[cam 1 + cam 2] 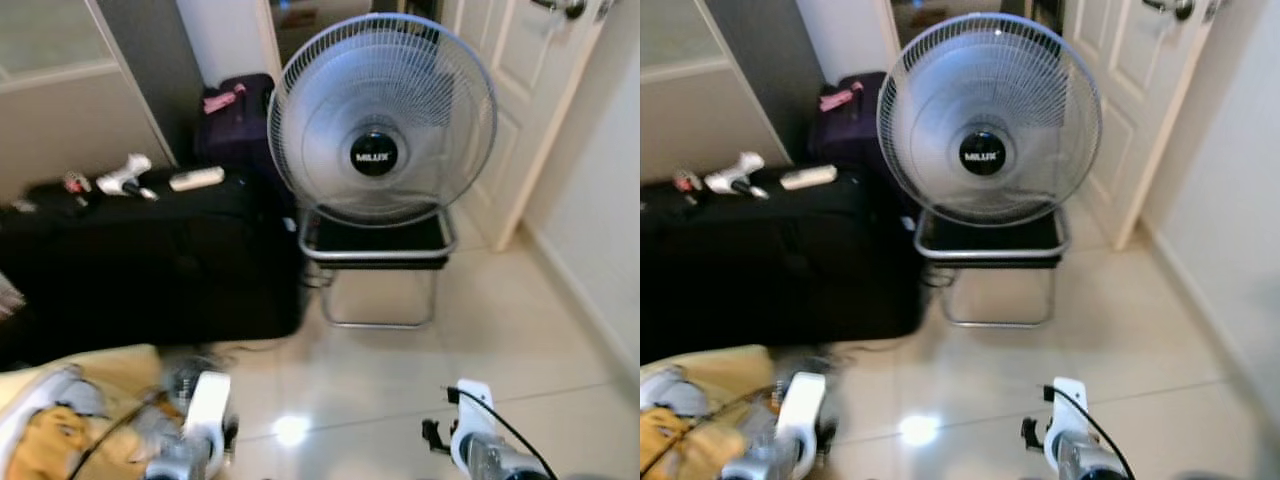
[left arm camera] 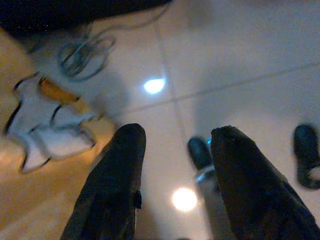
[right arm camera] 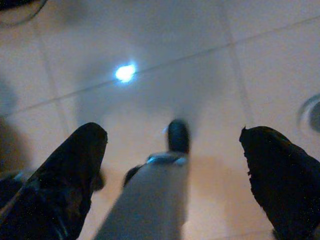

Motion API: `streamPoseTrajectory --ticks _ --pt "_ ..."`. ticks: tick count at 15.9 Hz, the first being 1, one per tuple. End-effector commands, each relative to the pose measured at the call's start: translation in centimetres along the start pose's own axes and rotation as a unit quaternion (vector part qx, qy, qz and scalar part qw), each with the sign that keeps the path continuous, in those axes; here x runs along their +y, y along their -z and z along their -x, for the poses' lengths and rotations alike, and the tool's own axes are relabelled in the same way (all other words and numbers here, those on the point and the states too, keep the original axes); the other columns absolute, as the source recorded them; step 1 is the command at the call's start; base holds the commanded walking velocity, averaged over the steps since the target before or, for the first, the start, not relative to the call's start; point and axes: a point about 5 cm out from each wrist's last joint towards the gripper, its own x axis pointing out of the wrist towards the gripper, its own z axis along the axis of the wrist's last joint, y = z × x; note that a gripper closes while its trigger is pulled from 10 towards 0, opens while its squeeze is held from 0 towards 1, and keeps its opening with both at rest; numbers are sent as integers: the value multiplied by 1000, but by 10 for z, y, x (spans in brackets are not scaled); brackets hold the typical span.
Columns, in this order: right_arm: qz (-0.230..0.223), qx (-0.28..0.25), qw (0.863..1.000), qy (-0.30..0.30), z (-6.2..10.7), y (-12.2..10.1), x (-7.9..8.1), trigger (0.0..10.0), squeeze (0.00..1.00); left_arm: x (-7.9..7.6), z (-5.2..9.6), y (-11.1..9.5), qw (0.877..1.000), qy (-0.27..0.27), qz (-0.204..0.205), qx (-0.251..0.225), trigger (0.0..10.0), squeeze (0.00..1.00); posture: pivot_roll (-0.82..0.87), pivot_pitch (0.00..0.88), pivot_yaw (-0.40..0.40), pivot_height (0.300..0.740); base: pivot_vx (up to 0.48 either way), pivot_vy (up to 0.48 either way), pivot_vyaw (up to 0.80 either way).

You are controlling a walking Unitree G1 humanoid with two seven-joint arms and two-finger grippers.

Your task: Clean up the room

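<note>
The task names no single thing, so the likeliest candidates are judged from what lies loose. On the floor (image 1: 520, 350) at the robot's left lies a crumpled heap of yellow cloth (image 1: 60, 420) with white and grey patches, and just beside it, toward the suitcase, a loose coil of cable (image 2: 82, 55). The cloth looks soft, limp and light; it will sag and drape, so a pinch at a raised fold near its edge should lift it. The cable is thin and springy, likely to slip unless several loops are caught together.

The big black suitcase (image 1: 150, 260) lying flat carries 3 small things along its far edge: a white hair dryer (image 1: 124, 177), a white remote control (image 1: 196, 179) and a small red and white item (image 1: 76, 183), too blurred to name. The dryer is hard, smooth plastic, best taken at its handle; the remote is a stiff flat bar, easy to grip across its narrow sides.

A round grey fan (image 1: 380, 120) with a wire grille stands on a black stool (image 1: 378, 250) with a chrome tube frame; it looks top-heavy. Behind it are a dark purple bag (image 1: 235, 120) and a white panelled door (image 1: 520, 100).

The left claw (image 2: 175, 150) hangs over glossy tile near the cloth, fingers parted, holding nothing. The right claw (image 3: 172, 150) hangs low over bare tile, fingers wide apart, also empty.
</note>
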Motion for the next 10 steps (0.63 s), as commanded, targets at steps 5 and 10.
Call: streamPoseTrajectory --ticks 5,10 --pt "65 -374 925 -3 62 -127 -13 10000 1000 14 54 -116 943 46 2 -329 10000 1000 -148 0 98 740 0 0 0" --pt "70 -522 837 -146 144 -187 73 10000 1000 1 135 -160 885 -3 -31 -464 10000 1000 -111 0 54 740 0 0 480"
